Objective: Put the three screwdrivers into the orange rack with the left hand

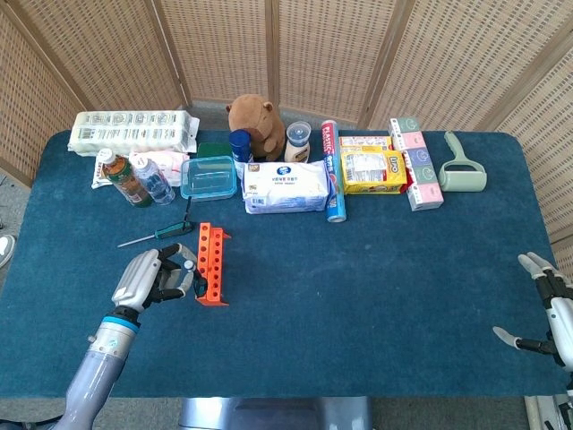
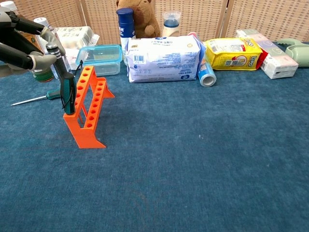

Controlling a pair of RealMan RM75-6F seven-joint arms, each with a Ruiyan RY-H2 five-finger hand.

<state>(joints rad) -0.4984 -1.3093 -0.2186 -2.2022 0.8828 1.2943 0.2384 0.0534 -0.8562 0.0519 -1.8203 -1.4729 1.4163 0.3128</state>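
Left hand (image 2: 29, 46) gripping one dark-handled screwdriver (image 2: 66, 92) upright in the orange rack's (image 2: 87, 113) near end; right hand (image 1: 548, 309) open, well apart. Beyond the rack, second screwdriver (image 1: 152, 236) lying on the worktop (image 1: 358, 296). No third screwdriver discernible, other rack holes seemingly unfilled.

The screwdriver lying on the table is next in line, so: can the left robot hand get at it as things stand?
Probably not yet: the left robot hand already holds a screwdriver at the orange rack. The lying screwdriver itself sits close by, uncovered.

"PLASTIC" on the blue roll box (image 1: 331, 154), other labels unreadable
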